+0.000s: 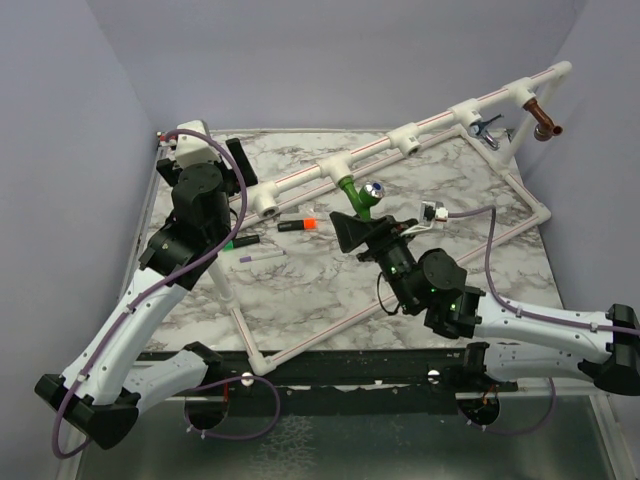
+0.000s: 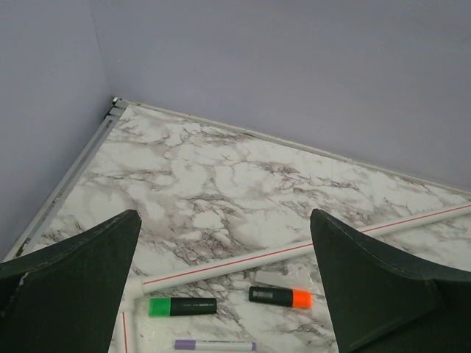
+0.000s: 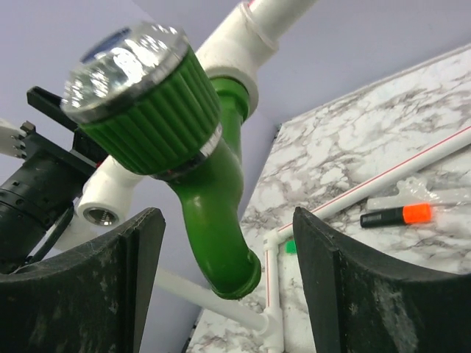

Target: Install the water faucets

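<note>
Looks down on a marble-patterned table carrying a white pipe frame. Shows the green faucet hanging from a tee on the raised pipe, spout down, its shiny knob to the right. Places the right jaws just on the near side of that faucet, spread apart, contact too fine to tell. Finds a chrome faucet and a copper-brown faucet farther right along the same pipe. Catches an orange-capped marker, a green-capped marker and a purple pen lying on the table near the left arm.
</note>
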{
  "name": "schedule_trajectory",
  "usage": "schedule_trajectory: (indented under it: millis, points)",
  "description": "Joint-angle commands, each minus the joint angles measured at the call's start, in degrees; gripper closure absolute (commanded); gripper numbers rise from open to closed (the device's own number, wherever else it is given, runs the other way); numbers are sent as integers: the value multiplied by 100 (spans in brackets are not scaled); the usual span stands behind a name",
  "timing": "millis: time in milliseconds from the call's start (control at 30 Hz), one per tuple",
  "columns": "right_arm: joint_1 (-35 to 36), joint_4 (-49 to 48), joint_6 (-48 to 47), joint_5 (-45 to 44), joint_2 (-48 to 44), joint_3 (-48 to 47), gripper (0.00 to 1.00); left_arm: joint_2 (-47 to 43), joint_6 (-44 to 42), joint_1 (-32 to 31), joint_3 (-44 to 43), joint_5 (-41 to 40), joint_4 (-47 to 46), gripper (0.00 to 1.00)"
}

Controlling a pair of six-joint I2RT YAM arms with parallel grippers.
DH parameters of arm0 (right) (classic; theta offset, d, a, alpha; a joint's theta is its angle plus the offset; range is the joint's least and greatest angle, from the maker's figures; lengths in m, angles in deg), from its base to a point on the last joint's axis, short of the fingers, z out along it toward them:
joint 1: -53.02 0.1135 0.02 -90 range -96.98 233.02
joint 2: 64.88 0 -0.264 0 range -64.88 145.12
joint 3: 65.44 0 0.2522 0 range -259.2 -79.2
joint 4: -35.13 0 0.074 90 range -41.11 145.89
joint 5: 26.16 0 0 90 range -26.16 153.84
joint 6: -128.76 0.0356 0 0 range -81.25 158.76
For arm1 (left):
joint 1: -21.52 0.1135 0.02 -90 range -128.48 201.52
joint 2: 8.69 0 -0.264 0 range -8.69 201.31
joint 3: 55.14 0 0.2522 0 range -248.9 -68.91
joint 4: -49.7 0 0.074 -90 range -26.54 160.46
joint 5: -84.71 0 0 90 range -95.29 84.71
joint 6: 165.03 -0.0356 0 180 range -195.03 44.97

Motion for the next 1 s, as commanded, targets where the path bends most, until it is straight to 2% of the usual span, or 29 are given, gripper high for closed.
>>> schedule_trajectory:
  millis: [0, 233, 433, 600, 767, 967]
  points:
    - [25, 24, -986, 28, -255, -249, 24, 163, -88, -192, 561, 712, 1944, 1]
    - [25, 595, -2103, 116, -376, -698, 24, 184, -90, -193, 556, 678, 1944, 1]
    - [25, 1212, -2633, -28, -186, -1128, 25, 209, -95, -191, 545, 687, 1944, 1]
    - [25, 1194, -2796, -130, -52, -1185, 32, 222, -99, -193, 543, 686, 1944, 1]
    - [25, 1342, -2879, -264, 147, -1322, 35, 231, -99, -193, 543, 686, 1945, 1]
    - [25, 1238, -2914, -433, 165, -1307, 49, 223, -99, -193, 552, 697, 1945, 1]
